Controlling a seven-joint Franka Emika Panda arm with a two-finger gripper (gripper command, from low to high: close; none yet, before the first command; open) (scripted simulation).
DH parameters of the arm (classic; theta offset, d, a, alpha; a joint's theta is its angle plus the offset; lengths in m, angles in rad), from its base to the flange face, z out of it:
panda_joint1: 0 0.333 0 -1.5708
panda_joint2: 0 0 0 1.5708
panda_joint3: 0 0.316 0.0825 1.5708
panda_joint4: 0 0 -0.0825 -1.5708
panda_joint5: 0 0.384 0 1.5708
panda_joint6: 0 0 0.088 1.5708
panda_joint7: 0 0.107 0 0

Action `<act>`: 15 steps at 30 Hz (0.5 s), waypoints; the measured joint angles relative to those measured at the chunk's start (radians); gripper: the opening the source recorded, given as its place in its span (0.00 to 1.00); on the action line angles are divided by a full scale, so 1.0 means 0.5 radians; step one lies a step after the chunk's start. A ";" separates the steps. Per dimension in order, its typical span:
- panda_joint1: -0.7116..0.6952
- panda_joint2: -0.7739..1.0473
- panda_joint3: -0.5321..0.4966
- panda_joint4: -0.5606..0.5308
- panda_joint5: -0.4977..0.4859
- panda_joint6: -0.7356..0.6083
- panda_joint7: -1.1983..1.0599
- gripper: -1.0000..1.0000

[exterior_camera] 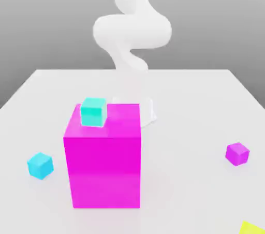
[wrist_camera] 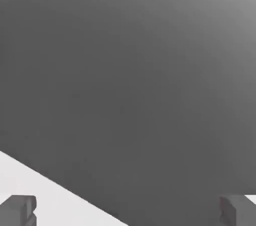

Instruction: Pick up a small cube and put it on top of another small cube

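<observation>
The big pink block [exterior_camera: 103, 163] looks smooth and a bit shiny. The white table [exterior_camera: 196, 98] looks smooth and dull.

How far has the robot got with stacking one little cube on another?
Nothing looks done yet. The sky-blue cube sits alone on the white table, the purple cube alone at the exterior view's right, and the turquoise cube rests on the big magenta block. The claw is open and empty. Picking up, carrying and placing all remain.
</observation>
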 joint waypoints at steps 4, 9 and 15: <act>0.050 0.027 -0.204 -0.055 -0.126 0.015 -0.402 0.50; 0.121 0.086 -0.462 -0.125 -0.277 0.053 -0.904 0.50; 0.242 0.187 -0.792 -0.212 -0.463 0.124 -1.498 0.50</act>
